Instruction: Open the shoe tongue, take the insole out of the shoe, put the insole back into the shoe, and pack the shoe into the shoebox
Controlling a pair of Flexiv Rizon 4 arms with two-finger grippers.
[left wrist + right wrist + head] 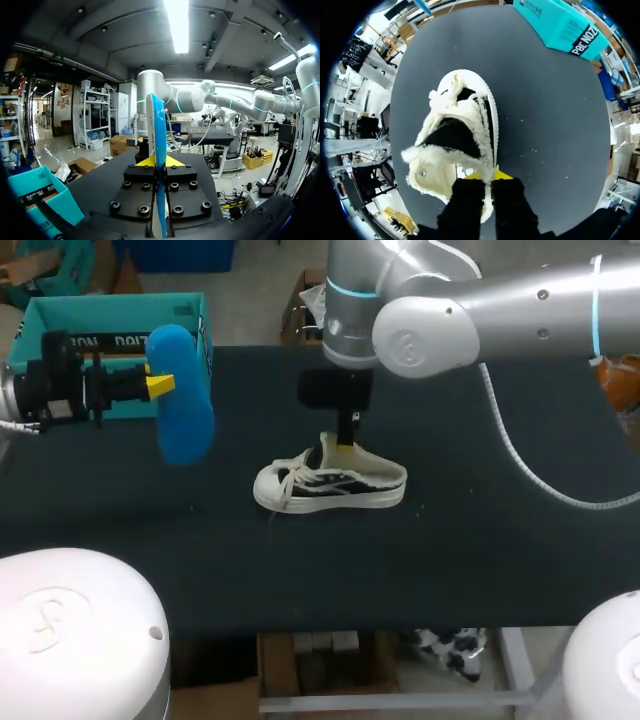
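A white low-top shoe [330, 485] with black side markings sits on its sole at the centre of the dark desk [480, 520], toe toward the left of the frame and white laces loose over the front. The right arm comes in from the upper right, and its hand [345, 447] points straight down onto the front part of the shoe's opening.

In the right wrist view, the right hand [485, 176] is clamped on the fleece-lined collar of the shoe [455, 140]. One yellow-tipped finger is inside the opening and the other is outside the wall. The black outer face of the tongue lies ahead of the fingers.

At the upper left of the frame, the left arm holds a bright blue insole [185, 395] in the air above the desk, well apart from the shoe. The left hand [160, 385] is closed on the insole's edge, and the insole hangs upright with its broad face toward the camera. In the left wrist view, the insole [159, 150] stands edge-on between the two yellow tips of that hand [159, 162], pinched from both sides.

A teal shoebox [110, 300] lies open at the upper left corner of the desk, behind the left hand. It appears beside the left hand in the left wrist view [45, 200] and beyond the shoe's toe in the right wrist view [560, 27].
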